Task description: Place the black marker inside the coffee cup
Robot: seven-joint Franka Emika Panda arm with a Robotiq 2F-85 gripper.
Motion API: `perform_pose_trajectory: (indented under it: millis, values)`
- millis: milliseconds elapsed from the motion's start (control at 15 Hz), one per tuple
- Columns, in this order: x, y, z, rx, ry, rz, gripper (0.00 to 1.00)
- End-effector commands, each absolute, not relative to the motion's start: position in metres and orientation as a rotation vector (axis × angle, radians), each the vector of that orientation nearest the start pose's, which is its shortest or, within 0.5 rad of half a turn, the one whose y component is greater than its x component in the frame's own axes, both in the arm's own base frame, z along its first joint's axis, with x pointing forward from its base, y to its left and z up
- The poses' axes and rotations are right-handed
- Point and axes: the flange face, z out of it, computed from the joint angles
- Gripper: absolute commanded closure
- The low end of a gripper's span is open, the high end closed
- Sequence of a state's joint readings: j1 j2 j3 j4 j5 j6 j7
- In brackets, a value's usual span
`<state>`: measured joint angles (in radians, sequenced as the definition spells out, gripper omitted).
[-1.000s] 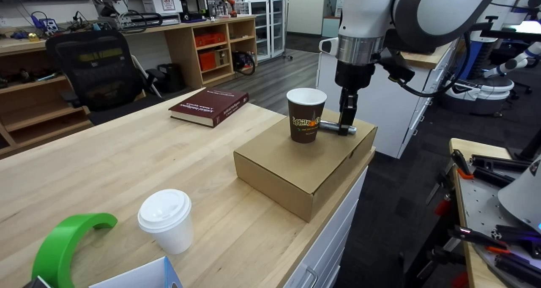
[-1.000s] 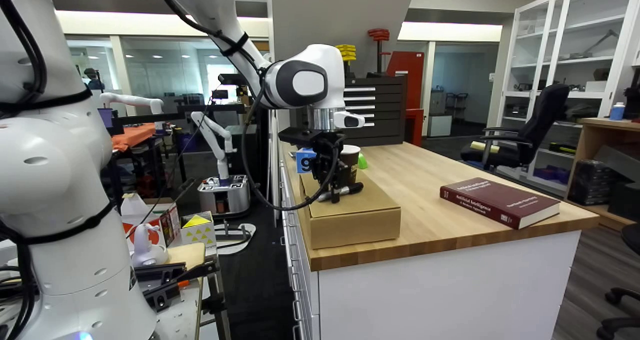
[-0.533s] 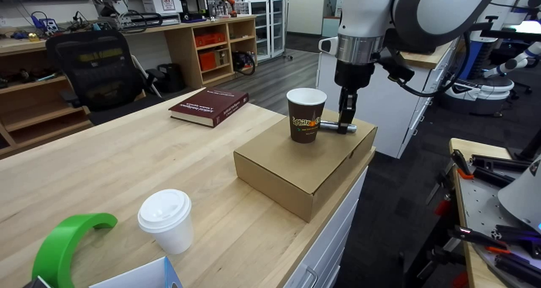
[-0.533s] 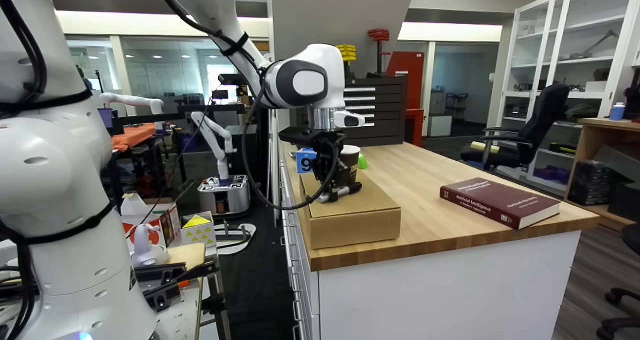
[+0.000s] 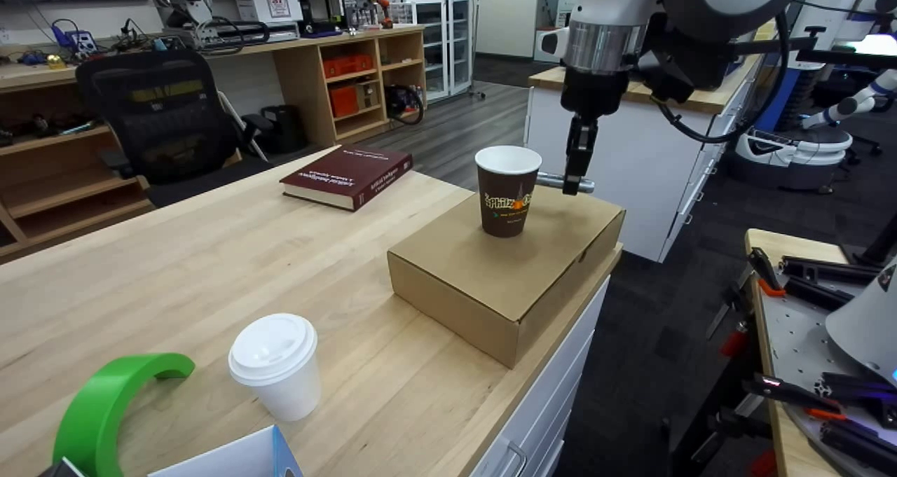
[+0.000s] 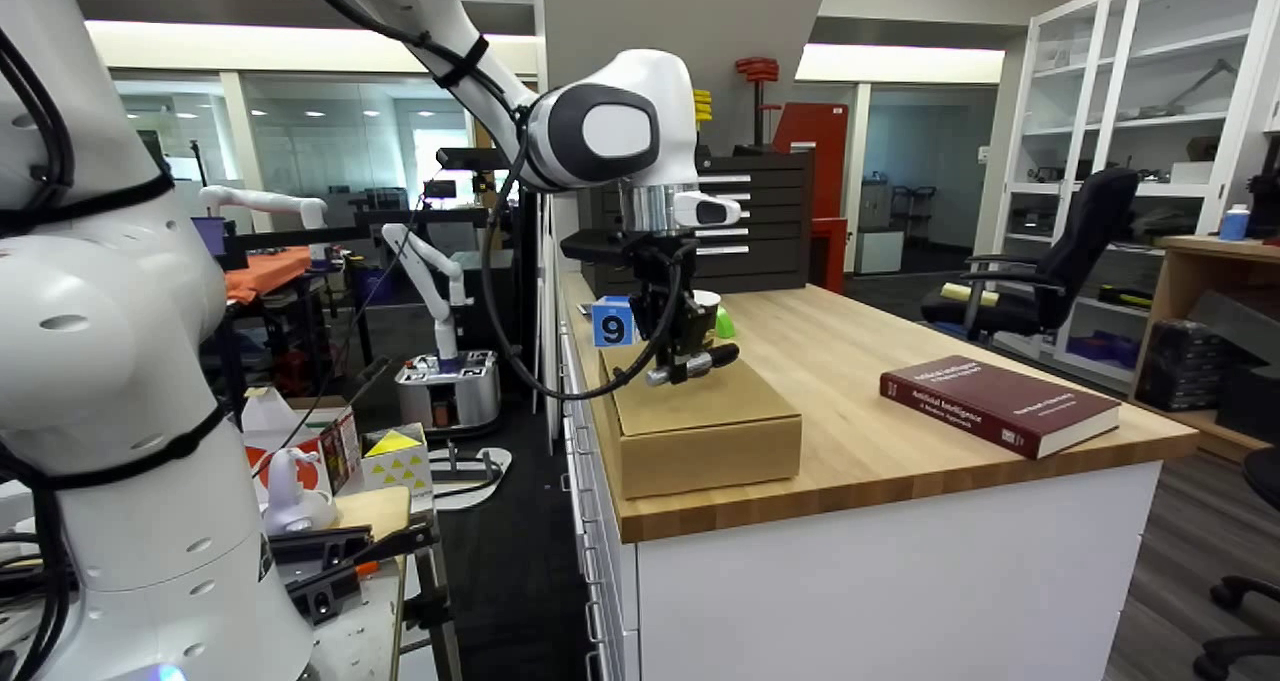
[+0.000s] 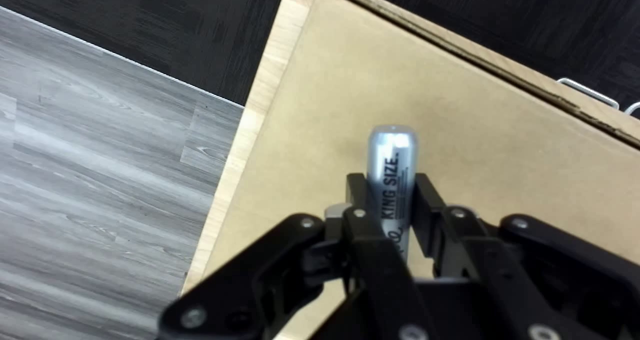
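I'm grasping the King Size marker [image 7: 392, 153] in my tool [image 7: 392, 191], holding it above the cardboard box [image 5: 455, 256] near the Philz paper cup [image 5: 506, 207], which is standing upright on that box. An Artificial Intelligence book [image 6: 995, 404] is lying on the table [image 5: 189, 267].

White, rounded robot arm [image 6: 120, 311], oval recesses [image 6: 65, 322] at left in an exterior view, black straps [image 6: 463, 63], black cable [image 6: 572, 397] looping mid-frame, white oval cap [image 6: 620, 131] ringed in dark grey, silver collar [image 6: 650, 208], blue light [image 6: 168, 673] at lower left, black gripper [image 7: 392, 190] with silvery screws [image 7: 194, 317] low in the wrist view
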<state>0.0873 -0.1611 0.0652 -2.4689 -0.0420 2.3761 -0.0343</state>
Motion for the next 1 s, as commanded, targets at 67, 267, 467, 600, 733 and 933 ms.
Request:
perform_pose_trajectory:
  millis: [67, 267, 467, 600, 733, 933]
  values:
    - [0.451, 0.063, 0.412, -3.174, -0.308, -0.076, 0.94]
    - [0.45, 0.062, 0.441, -3.193, -0.322, -0.032, 0.94]
    - [0.453, 0.063, 0.471, -3.228, -0.337, -0.005, 0.94]
    - [0.458, 0.068, 0.488, -3.248, -0.369, 0.032, 0.94]
    - [0.463, 0.076, 0.502, -3.27, -0.42, 0.085, 0.94]
    - [0.469, 0.095, 0.515, -3.296, -0.52, 0.189, 0.94]
